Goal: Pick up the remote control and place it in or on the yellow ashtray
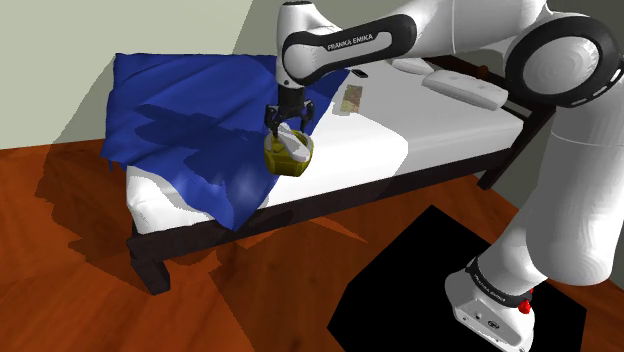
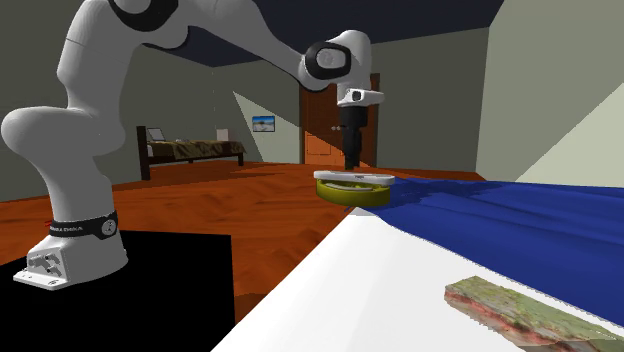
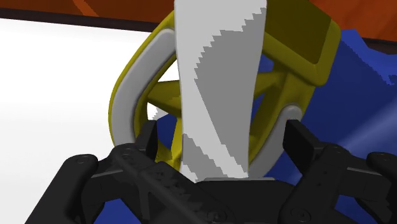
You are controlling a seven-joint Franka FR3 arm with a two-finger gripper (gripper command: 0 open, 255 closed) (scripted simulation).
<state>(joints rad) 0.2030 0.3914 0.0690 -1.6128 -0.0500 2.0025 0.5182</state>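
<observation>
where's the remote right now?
The remote lies across the yellow ashtray at the blue blanket's edge on the bed, mid shoulder view, directly under the open gripper.

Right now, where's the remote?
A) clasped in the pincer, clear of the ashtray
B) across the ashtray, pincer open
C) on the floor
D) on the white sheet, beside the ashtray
B: in the wrist view the remote lies across the ashtray, and the pincer has its fingers apart on either side, not touching it.
</observation>
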